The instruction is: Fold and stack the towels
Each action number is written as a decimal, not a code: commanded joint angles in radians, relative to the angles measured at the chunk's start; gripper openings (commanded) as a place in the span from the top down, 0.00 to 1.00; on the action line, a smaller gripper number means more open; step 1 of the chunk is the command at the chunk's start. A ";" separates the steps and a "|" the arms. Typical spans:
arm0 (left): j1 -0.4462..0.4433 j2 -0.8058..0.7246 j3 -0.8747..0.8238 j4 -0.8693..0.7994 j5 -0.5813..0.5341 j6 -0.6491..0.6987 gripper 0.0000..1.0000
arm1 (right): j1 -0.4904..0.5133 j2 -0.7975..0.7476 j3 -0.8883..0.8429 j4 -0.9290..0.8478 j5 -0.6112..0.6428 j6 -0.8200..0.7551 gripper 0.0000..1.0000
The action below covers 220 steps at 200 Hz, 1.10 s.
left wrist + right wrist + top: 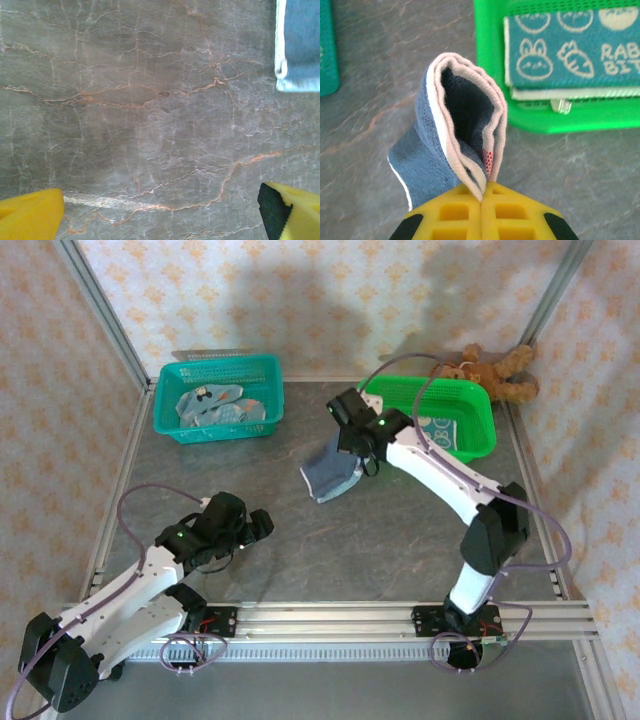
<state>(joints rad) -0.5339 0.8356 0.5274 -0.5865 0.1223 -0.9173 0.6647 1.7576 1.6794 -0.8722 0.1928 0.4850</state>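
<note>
**While the right gripper carries a folded towel, the stack is only part built**

Right gripper [482, 197] is clamped on the edges of a blue towel [455, 135], folded in layers, hanging over the bench [350, 550] just beside the green basket [480, 435]. One folded bunny-and-carrot towel [570, 47] already lies in that basket. Left gripper [262, 525] is spread wide with nothing in it, over bare bench.

My read of what's left: place the held towel on the stack, then fold the loose towels [215, 405] in the teal basket [220, 430].

Unclear:
- How many towels are in the teal basket: the heap is crumpled and too small to count
- Whether the white edge under the bunny towel is a second towel or its own fold
- The held towel's print, hidden inside the fold
- Whether its lower end touches the bench or hangs just clear
</note>
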 commanded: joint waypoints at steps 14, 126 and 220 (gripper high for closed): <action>0.019 -0.010 0.031 -0.027 -0.030 0.018 0.00 | -0.064 0.121 0.195 -0.093 0.045 -0.081 1.00; 0.084 0.077 0.106 -0.018 -0.015 0.088 0.00 | -0.226 0.325 0.620 -0.231 -0.006 -0.138 1.00; 0.100 0.213 0.157 0.017 0.036 0.120 0.00 | -0.374 0.284 0.573 -0.298 -0.087 -0.247 1.00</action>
<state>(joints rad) -0.4423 1.0275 0.6460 -0.5816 0.1478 -0.8265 0.3157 2.0895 2.2700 -1.1244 0.1116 0.2855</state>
